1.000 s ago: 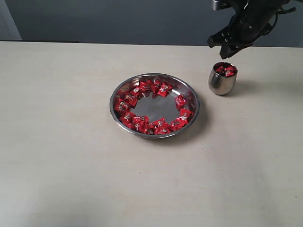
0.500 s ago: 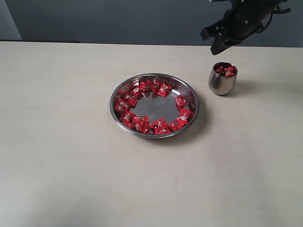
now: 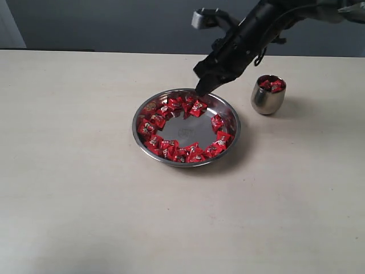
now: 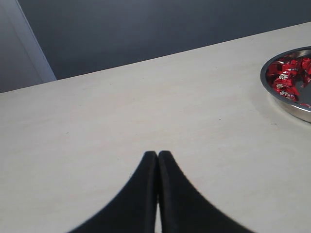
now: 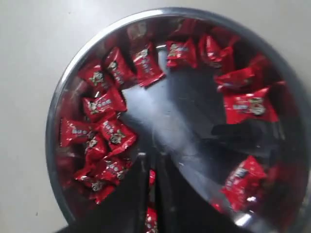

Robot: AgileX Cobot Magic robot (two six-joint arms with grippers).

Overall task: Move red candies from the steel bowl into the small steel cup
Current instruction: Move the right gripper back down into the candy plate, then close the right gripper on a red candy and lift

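The steel bowl [image 3: 138, 132] sits mid-table with a ring of red candies [image 3: 171, 149] round its flat bottom. To its right stands the small steel cup [image 3: 267, 100], holding a few red candies [image 3: 271, 85]. My right gripper [image 3: 201, 90] hangs well above the bowl's far rim. In the right wrist view its fingers [image 5: 151, 156] are almost together with nothing between them, over the bowl [image 5: 50, 132] and the candies [image 5: 104, 104]. My left gripper [image 4: 157, 153] is shut and empty over bare table, off to one side of the bowl [image 4: 296, 110]. It does not show in the exterior view.
The table [image 3: 74, 188] is a pale beige surface with a dark wall behind its far edge. Nothing else stands on it besides the bowl and the cup.
My right arm has swung left from above the cup to above the bowl's far rim. Bowl, cup and candies have not moved.
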